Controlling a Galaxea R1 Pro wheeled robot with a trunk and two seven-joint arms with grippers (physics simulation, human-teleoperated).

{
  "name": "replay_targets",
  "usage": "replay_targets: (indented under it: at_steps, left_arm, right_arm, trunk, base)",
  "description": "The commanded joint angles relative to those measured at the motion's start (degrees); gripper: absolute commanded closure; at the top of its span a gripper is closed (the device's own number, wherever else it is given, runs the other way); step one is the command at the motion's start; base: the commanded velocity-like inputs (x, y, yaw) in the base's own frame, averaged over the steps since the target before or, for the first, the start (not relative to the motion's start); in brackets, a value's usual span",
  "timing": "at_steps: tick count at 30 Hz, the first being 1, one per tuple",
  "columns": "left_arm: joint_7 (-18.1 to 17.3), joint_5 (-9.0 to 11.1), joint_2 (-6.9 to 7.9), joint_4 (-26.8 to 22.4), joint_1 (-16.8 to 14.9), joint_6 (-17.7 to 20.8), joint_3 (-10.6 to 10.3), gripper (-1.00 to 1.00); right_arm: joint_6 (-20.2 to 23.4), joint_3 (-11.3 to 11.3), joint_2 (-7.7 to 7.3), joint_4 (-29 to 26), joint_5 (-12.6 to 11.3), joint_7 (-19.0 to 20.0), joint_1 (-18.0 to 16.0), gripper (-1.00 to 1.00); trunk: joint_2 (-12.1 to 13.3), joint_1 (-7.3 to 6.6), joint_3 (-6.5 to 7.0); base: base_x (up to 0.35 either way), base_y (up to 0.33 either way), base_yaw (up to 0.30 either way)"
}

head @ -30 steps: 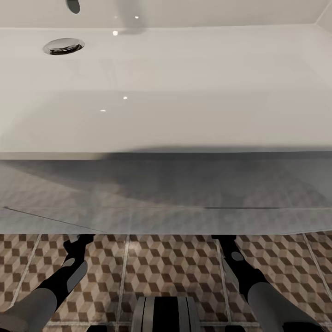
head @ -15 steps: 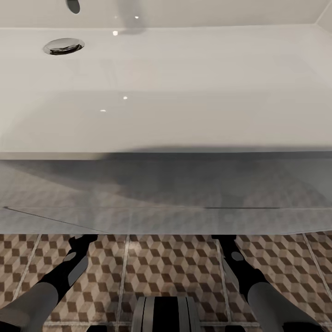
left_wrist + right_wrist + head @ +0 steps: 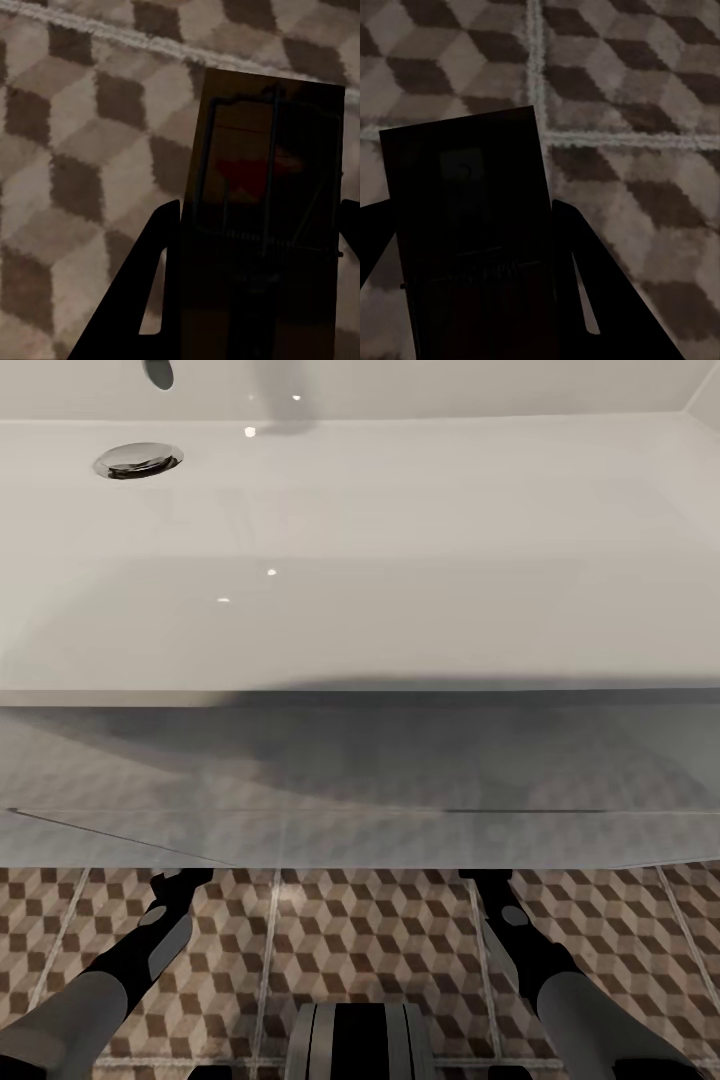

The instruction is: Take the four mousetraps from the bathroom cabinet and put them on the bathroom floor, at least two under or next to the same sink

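Observation:
In the left wrist view a tan mousetrap (image 3: 266, 180) with dark wire and a red spot sits between the two dark fingers of my left gripper (image 3: 261, 225), which is shut on it, just above the cube-patterned bathroom floor (image 3: 82, 150). The right wrist view has my right gripper (image 3: 465, 225) shut on a second, shadowed mousetrap (image 3: 465, 187) over the same tiles (image 3: 630, 112). From the head view both forearms (image 3: 150, 950) (image 3: 520, 940) reach under the white sink (image 3: 400, 560), so their grippers are hidden there. The cabinet is out of view.
The sink's white vanity front (image 3: 360, 790) overhangs the floor (image 3: 380, 940) right ahead, with the drain (image 3: 137, 460) at the far left of the basin. My own base (image 3: 360, 1040) is at the near edge. Pale grout lines (image 3: 536, 67) cross the tiles.
The left forearm has shifted slightly to the right under the vanity. The right arm and the camera have stayed still.

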Motion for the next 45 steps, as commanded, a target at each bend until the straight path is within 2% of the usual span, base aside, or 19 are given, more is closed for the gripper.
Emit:
replay_targets:
  at_steps: [1, 25, 33, 45]
  left_arm:
    - [0.65, 0.16, 0.06, -0.04, -0.03, -0.16, -0.51, 1.00]
    - [0.61, 0.22, -0.11, -0.44, -0.04, 0.04, -1.38, 1.00]
    - [0.56, 0.22, 0.02, -0.63, -0.06, 3.25, -1.57, 1.00]
    - [0.70, 0.23, 0.09, -0.99, -0.03, 3.67, -1.58, 1.00]
  right_arm:
    - [-0.17, 0.02, 0.00, 0.05, 0.06, -0.06, -0.02, 1.00]
    - [0.34, -0.03, 0.00, 0.17, 0.11, -0.53, -0.46, 1.00]
    - [0.52, 0.03, 0.00, 0.55, -0.03, -0.67, -1.45, 1.00]
    - [0.45, 0.03, 0.00, 0.57, 0.14, -0.68, -1.52, 1.00]
  trunk:
    - [-0.01, -0.01, -0.03]
    - [-0.01, -0.01, -0.03]
    - [-0.01, -0.01, -0.03]
    - [-0.01, -0.01, -0.03]
  base:
    - [0.000, 0.000, 0.000]
    - [0.000, 0.000, 0.000]
    - [0.000, 0.000, 0.000]
    - [0.000, 0.000, 0.000]
